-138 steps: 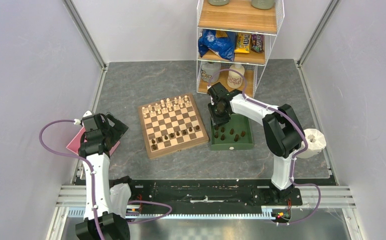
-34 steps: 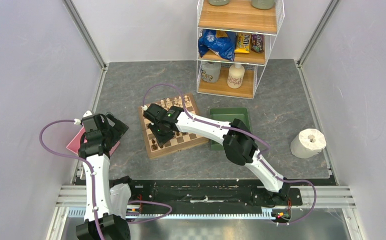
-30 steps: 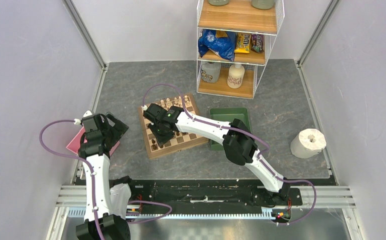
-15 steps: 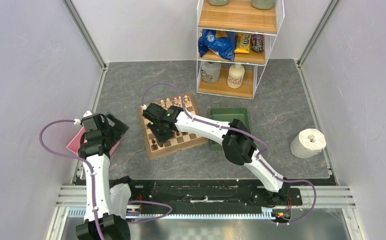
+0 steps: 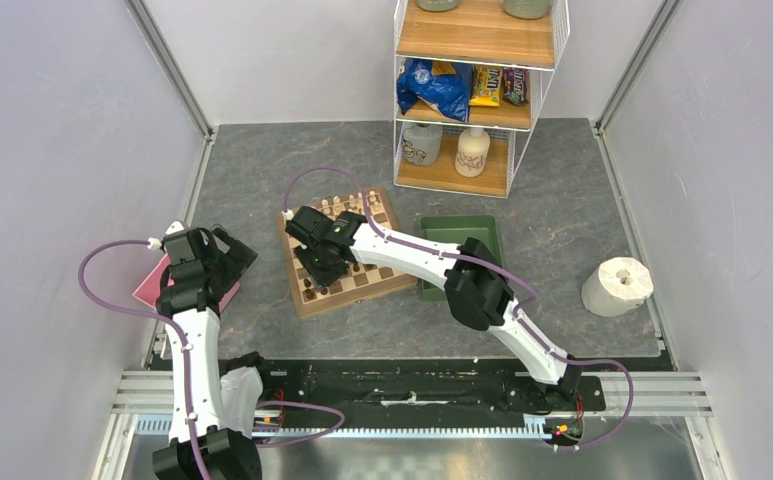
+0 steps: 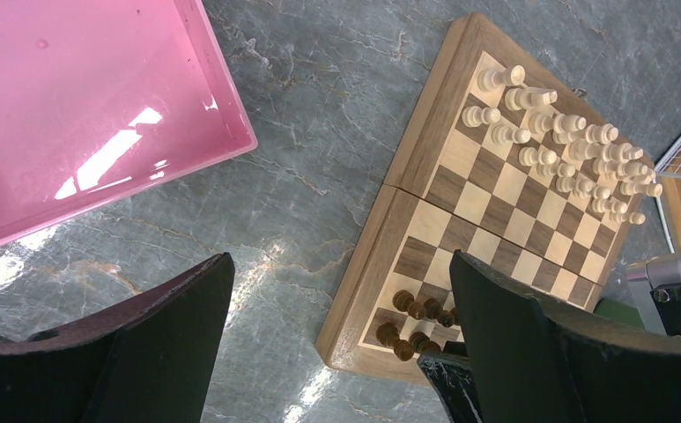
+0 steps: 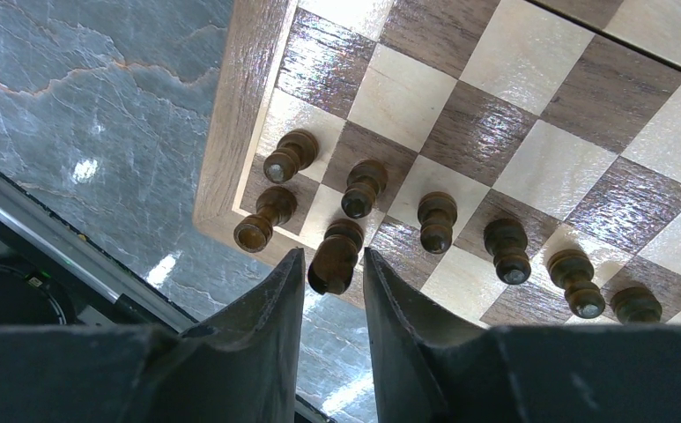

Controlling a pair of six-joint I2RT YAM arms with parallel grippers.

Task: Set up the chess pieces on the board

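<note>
Nearest, at left: left jaws spread wide and empty above the counter, beside a pink tray. Further in: right jaws low over the near left corner of the board, straddling one dark piece in the nearest row. Pinching it or just clear of it, impossible to tell. Other dark chess pieces upright in two rows alongside. Cream chessmen along the far edge. Right of that, a green tray.

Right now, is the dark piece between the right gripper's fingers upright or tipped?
Upright: the dark piece stands base-down on the board, like its neighbours, inside the right gripper.
</note>
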